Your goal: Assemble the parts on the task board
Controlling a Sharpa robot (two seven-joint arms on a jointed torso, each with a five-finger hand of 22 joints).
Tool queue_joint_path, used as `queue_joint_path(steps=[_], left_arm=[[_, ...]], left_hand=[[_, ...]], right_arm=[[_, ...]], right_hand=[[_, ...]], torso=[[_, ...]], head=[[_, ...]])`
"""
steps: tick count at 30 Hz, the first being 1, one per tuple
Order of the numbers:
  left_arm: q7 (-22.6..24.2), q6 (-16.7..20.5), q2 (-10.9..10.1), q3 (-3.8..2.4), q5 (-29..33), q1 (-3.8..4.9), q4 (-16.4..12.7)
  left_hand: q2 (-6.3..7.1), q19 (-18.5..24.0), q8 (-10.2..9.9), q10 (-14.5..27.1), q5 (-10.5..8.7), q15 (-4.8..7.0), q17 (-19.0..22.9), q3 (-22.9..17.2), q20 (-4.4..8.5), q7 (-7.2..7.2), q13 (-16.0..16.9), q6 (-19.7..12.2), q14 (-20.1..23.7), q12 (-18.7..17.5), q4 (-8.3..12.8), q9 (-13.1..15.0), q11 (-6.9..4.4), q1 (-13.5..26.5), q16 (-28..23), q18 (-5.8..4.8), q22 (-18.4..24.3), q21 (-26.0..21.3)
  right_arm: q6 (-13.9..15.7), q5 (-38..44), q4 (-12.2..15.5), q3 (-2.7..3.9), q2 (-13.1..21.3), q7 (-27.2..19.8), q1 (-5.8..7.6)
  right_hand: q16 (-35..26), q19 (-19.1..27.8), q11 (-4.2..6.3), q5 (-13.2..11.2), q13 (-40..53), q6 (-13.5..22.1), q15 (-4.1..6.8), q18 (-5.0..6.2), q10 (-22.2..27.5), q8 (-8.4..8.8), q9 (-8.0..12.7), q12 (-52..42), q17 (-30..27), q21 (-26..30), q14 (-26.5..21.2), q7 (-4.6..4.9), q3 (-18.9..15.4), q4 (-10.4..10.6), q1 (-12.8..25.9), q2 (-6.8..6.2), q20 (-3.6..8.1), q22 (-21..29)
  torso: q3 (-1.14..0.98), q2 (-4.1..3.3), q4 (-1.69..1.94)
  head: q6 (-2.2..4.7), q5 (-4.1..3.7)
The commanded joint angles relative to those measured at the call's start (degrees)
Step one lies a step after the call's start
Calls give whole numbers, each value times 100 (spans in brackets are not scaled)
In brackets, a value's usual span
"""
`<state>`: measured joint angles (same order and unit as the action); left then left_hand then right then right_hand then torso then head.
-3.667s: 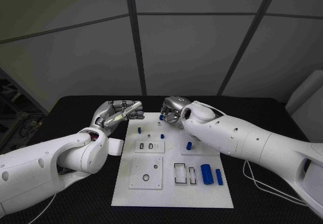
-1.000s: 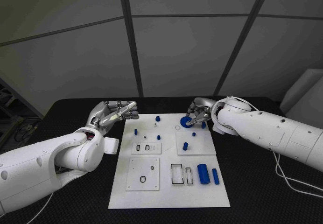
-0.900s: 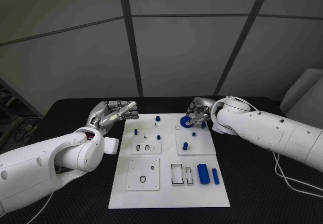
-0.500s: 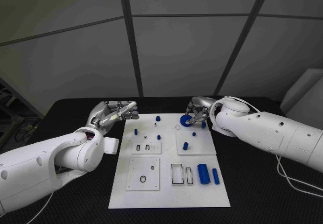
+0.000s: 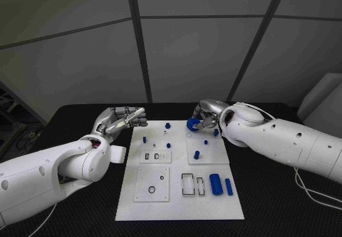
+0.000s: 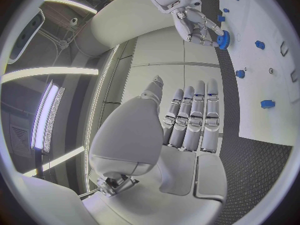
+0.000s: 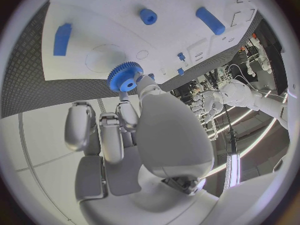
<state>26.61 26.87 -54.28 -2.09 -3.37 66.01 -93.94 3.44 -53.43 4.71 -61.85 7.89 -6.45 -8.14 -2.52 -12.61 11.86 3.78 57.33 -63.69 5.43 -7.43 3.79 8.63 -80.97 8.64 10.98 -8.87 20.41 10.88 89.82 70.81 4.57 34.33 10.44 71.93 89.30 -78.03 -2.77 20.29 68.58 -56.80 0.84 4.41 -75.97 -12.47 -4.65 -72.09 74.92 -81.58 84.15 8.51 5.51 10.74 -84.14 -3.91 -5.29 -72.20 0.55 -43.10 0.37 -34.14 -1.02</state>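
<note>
My right hand [image 5: 204, 117] hovers over the back edge of the white task board [image 5: 178, 210] and pinches a blue gear [image 5: 192, 124] between thumb and fingers. In the right wrist view the gear [image 7: 125, 78] sits at the fingertips, just above a round outline on the board [image 7: 106, 15]. My left hand [image 5: 121, 118] is off the board's back left corner, fingers straight and side by side [image 6: 190, 120], holding nothing. The left wrist view also shows the right hand [image 6: 197, 25] with the gear [image 6: 223, 39].
Small blue pegs [image 5: 167, 125] [image 5: 196, 154] stand on the board's back half. A thick blue cylinder [image 5: 216, 183] and a thin one [image 5: 228, 186] lie at its right, beside rectangular frames [image 5: 189, 183]. Black table [image 5: 271, 197] surrounds the board.
The right hand has risen from the board with the gear now in it. The left hand has not moved.
</note>
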Motion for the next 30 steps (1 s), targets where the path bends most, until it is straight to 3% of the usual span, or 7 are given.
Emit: queue_joint_path(steps=[1,6,10,16,30], left_arm=[[15,-55,-5,-5,-38,10,-17],[14,-59,2,-5,-38,10,-13],[12,-64,18,-5,-38,10,-5],[6,-65,32,-5,-38,10,5],[4,-71,61,-6,-38,11,23]], left_hand=[[-33,-18,-30,4,-32,-13,-5,2,-11,31,-5,5,-8,-12,40,-8,54,16,-30,-56,8,1],[-37,-18,-35,9,-35,-14,-7,2,-12,32,-6,1,-8,-18,42,-9,56,16,-34,-56,8,0],[-37,-18,-35,9,-35,-14,-7,2,-12,32,-6,1,-8,-18,42,-9,56,16,-34,-56,8,0],[-37,-18,-35,9,-35,-14,-7,2,-12,32,-6,1,-8,-18,42,-9,56,16,-34,-56,8,0],[-37,-18,-35,9,-35,-14,-7,2,-12,32,-6,1,-8,-18,42,-9,56,16,-34,-56,8,0]], right_arm=[[454,141,148,4,-10,-78,11],[587,212,180,4,-193,-43,11],[623,266,76,3,-460,-10,12],[597,287,-120,-7,-812,-16,12],[422,288,-424,-221,-1239,-72,3]], right_hand=[[17,-47,32,43,9,-201,45,-68,-3,-5,-14,35,1370,-27,553,-130,48,-6,35,-31,6,-26],[16,-73,37,71,12,-213,51,-76,-7,7,-8,39,1365,-46,552,-134,81,-13,21,-45,13,-65],[16,-90,40,82,11,-221,54,-81,-6,14,-4,43,1366,-58,553,-136,103,-19,11,-52,17,-89],[12,-104,41,91,6,-230,57,-86,-3,21,0,52,1357,-68,551,-137,132,-25,0,-54,21,-109],[10,-113,42,97,2,-231,58,-89,1,28,3,59,1351,-74,549,-135,149,-28,-5,-57,23,-123]], torso=[[1,-3,-3],[2,0,0],[7,-4,20],[6,-8,10],[3,-5,3]], head=[[-4,28],[-7,34],[-9,36],[-24,67],[-51,98]])
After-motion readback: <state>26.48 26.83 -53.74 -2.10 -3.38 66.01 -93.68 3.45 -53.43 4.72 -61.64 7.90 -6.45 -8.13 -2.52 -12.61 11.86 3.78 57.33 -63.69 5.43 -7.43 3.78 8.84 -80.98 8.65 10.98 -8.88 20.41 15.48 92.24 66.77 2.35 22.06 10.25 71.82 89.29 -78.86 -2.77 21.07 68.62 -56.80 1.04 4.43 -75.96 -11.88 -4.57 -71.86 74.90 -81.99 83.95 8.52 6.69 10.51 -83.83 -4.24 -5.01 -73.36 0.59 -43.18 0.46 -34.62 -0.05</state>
